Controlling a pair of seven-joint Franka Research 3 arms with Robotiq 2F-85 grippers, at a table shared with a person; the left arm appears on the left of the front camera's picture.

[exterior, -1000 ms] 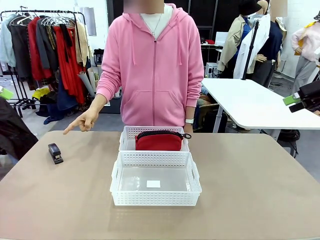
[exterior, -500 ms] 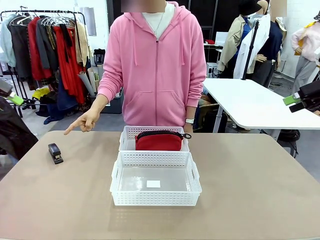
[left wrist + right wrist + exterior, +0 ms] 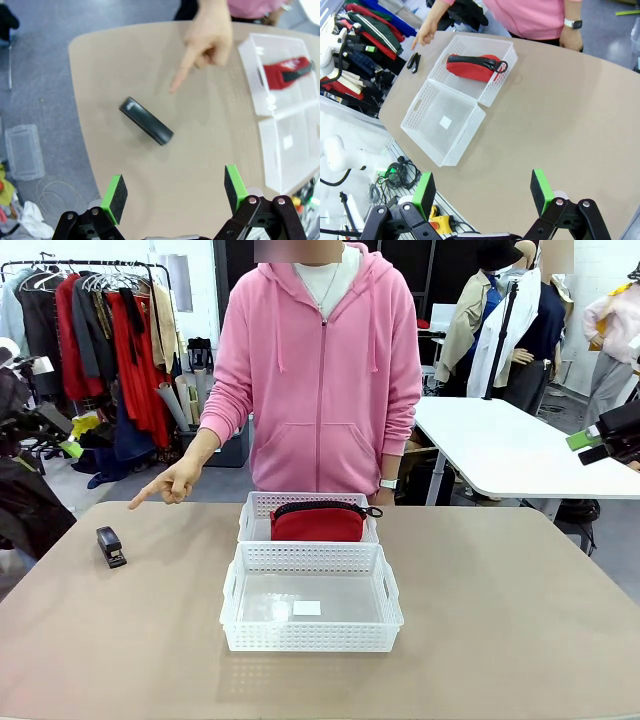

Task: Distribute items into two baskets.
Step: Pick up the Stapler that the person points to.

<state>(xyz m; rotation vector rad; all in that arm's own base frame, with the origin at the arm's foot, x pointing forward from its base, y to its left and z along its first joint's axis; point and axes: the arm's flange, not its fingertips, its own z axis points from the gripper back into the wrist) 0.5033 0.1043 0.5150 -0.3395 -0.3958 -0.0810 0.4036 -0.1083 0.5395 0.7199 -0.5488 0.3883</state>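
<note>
A small black stapler (image 3: 110, 546) lies on the table's left side, and a person's hand (image 3: 165, 485) points down at it. The red pouch (image 3: 318, 523) lies in the far basket (image 3: 258, 508). The near basket (image 3: 311, 638) holds only its white label. My left gripper (image 3: 175, 187) hangs open high above the stapler (image 3: 146, 120), nothing between its green pads. My right gripper (image 3: 482, 189) is open too, high over the table's right side, looking down on both baskets (image 3: 445, 125), the pouch (image 3: 472, 66) and the stapler (image 3: 413, 61).
The person in a pink hoodie (image 3: 320, 370) stands at the far edge behind the baskets. My left arm (image 3: 20, 400) shows at the left edge, off the table. A second white table (image 3: 500, 445) stands at the back right. Bare tabletop (image 3: 500, 610) surrounds the baskets.
My left arm has swung in from the left edge, its green pads now farther right and lower. The pointing hand, stapler, pouch and baskets have stayed put.
</note>
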